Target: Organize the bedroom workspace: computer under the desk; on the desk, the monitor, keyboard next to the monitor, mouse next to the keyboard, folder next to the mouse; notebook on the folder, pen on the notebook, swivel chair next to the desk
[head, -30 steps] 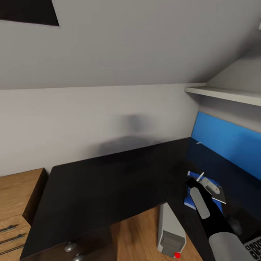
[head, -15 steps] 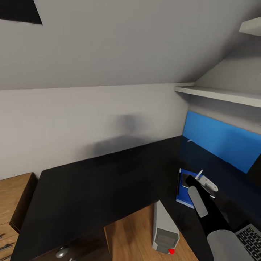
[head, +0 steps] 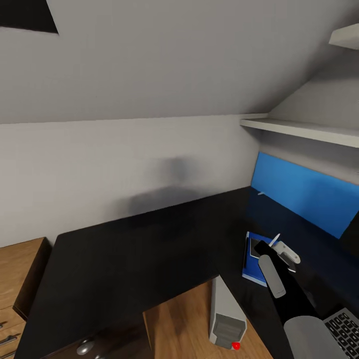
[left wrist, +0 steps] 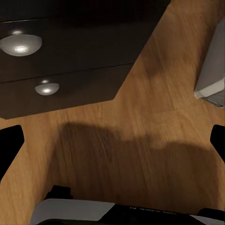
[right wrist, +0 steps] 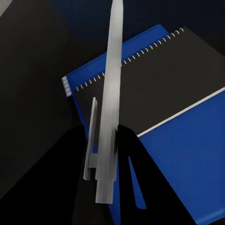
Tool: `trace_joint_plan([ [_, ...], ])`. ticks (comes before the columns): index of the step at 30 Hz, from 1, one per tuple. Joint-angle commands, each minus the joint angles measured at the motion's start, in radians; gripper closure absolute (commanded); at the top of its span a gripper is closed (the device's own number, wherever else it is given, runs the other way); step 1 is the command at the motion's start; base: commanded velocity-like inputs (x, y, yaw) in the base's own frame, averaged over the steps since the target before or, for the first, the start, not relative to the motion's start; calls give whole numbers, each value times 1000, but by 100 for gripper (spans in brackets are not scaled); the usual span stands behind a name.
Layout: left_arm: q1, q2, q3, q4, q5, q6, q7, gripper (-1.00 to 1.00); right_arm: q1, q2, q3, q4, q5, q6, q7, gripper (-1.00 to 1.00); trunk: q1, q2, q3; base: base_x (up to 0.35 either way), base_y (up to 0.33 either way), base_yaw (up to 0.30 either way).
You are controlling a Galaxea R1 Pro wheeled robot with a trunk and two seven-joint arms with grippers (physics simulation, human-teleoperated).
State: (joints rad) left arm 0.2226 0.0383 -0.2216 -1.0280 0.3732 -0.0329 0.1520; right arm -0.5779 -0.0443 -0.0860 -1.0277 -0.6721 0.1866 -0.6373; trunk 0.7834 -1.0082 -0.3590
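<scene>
Wide bare tabotop stretch? No: wide bare tabletop (head: 129, 254) left of the folder (head: 249, 267), front edge near. Right pincer (head: 277, 248) clamped on the pen (right wrist: 110, 98) above the notebook (right wrist: 159, 89); left pincer (left wrist: 112, 140) spread open over wood floor (left wrist: 140, 140).

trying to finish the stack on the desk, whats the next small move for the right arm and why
Probably lower the right gripper a little and let go. It holds the pen just above the notebook, which already lies on the blue folder on the desk. The pen stands tilted, tip up, so laying it flatter before release should keep it from rolling off.
</scene>
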Motion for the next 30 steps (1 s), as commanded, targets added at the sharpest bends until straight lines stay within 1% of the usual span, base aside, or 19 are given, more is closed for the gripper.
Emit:
trace_joint_plan([
  [1,0,2,-5,-1,10,-9,8,-100,0,0,0,-3,-3,6,-5,100,0,-1,-1,0,0,0],
  [11,0,2,-5,-1,10,-65,8,-100,0,1,-1,-6,-3,5,-6,100,0,-1,-1,0,0,0],
  [15,0,2,-5,-1,10,-85,9,-100,0,1,-2,-6,-3,5,-6,100,0,-1,-5,0,0,0],
  [30,0,2,-5,0,10,-85,9,-100,0,0,-3,-5,-3,5,-5,100,0,-1,-27,0,0,0],
])
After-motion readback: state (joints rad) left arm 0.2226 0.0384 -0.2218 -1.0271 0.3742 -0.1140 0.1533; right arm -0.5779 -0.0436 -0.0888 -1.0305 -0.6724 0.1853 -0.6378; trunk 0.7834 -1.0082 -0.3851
